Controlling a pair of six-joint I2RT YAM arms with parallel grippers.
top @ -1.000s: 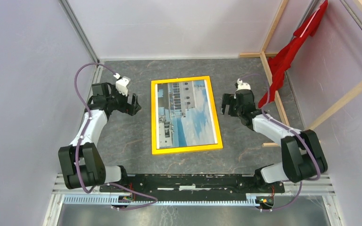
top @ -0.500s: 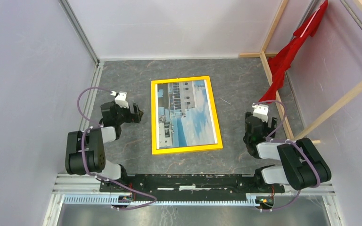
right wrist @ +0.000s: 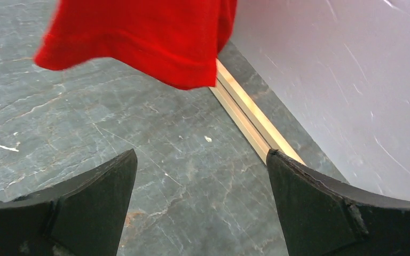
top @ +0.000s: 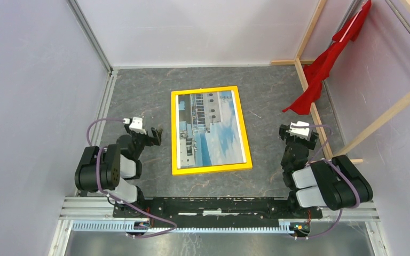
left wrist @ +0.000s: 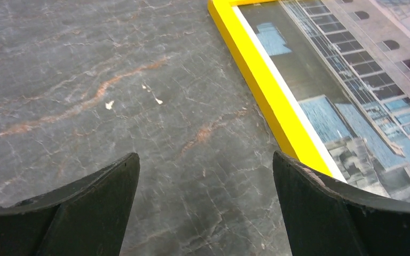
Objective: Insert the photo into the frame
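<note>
- Top external view: the frame (top: 212, 169) lies flat, yellow face up, in the middle of the bench (top: 139, 90). The photo (top: 211, 128) sits inside its rails with the building and sky showing. It fills the opening and no corner pokes out that I can see, so I judge the task to be done or nearly so.
- Also in this view, the left tool (top: 155, 134) is folded in close to its base, just left of the frame's near-left part and not touching it. The right tool (top: 298, 136) is tucked in near its own base, well apart from the frame. Neither holds anything. This looks like a parked pose that keeps both arms away from the picture so it does not get nudged.
- Left wrist view: the left tool (left wrist: 205, 181) has its jaws spread wide over bare bench (left wrist: 85, 80), with nothing between them. The frame's yellow rail (left wrist: 264, 93) runs just beside the right-hand finger, and the photo (left wrist: 352, 96) sits flush against the rail's inner edge.
- Right wrist view: the right tool (right wrist: 202, 181) is also spread wide and empty. It faces a hanging red cloth (right wrist: 139, 32) and a wooden beam (right wrist: 251, 120) along the foot of the wall. Neither the photo nor the frame appears here, so this arm points away from the work.
</note>
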